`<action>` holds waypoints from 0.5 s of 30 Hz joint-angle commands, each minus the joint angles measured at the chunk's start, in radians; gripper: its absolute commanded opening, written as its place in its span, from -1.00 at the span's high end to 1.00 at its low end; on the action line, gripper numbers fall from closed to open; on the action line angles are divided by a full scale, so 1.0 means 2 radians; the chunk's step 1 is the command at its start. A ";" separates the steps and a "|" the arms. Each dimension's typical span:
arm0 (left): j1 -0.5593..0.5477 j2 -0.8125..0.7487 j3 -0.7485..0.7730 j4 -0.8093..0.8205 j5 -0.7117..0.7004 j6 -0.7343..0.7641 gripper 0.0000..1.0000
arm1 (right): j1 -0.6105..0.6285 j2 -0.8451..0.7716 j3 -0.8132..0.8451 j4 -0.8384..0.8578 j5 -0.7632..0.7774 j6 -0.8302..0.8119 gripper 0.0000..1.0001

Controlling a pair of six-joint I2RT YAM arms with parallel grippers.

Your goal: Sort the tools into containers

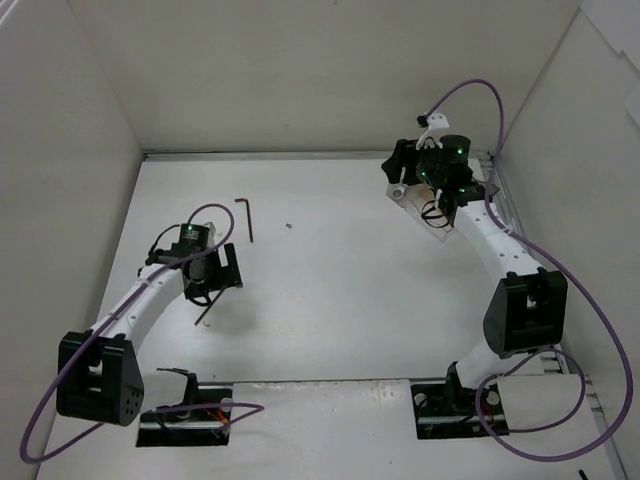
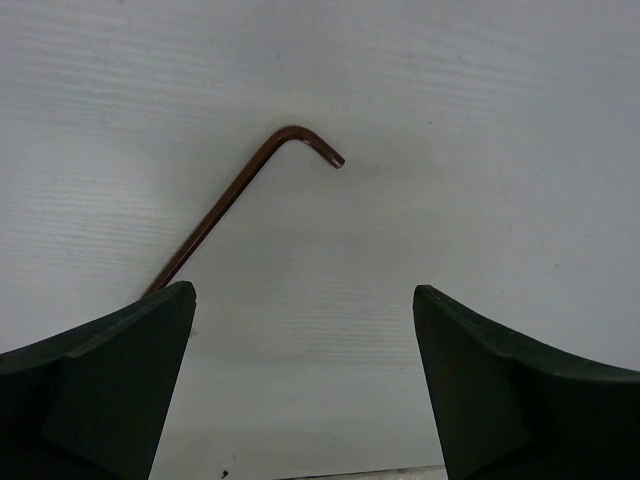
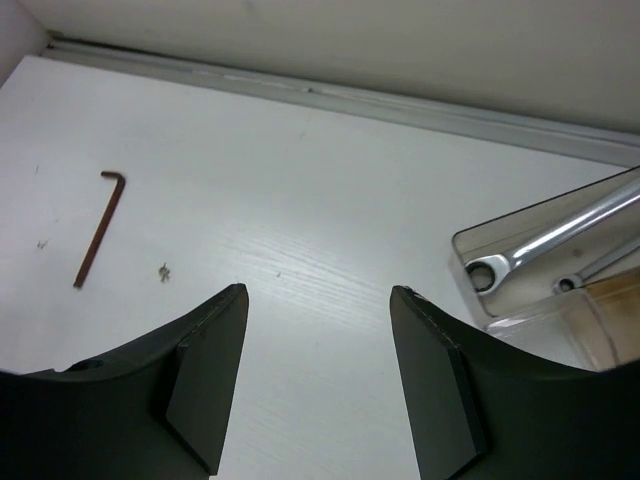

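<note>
A thin brown L-shaped steel hex key (image 2: 235,195) is noted flat on the white counter (image 2: 480,120), just ahead of the left end effector (image 2: 305,300), whose jaws stand wide and empty. The key is judged light, rigid and slick; a pinch across the long shaft near mid-length is advised. Its lower end is hidden behind that end effector. The right end effector (image 3: 318,295) is open and empty, near the clear plastic box (image 3: 530,222), which is cut off at the frame edge and holds two silver wrenches (image 3: 560,232)
</note>
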 commanded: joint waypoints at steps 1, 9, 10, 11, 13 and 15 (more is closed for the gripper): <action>0.004 0.018 0.007 -0.011 -0.004 -0.003 -0.71 | 0.037 -0.027 -0.014 0.020 0.018 -0.012 -0.11; 0.031 0.093 0.046 -0.039 0.018 0.063 -0.29 | 0.068 -0.029 -0.034 0.021 0.009 -0.022 -0.09; 0.039 0.099 0.050 -0.040 0.022 0.068 -0.25 | 0.070 -0.029 -0.036 0.021 0.008 -0.022 -0.10; 0.043 0.103 0.058 -0.045 0.022 0.073 -0.22 | 0.069 -0.029 -0.037 0.021 0.006 -0.022 -0.10; 0.043 0.121 0.067 -0.050 0.013 0.083 -0.19 | 0.070 -0.029 -0.041 0.025 0.002 -0.022 -0.09; 0.043 0.135 0.074 -0.055 0.011 0.086 -0.18 | 0.069 -0.027 -0.042 0.028 0.001 -0.019 -0.10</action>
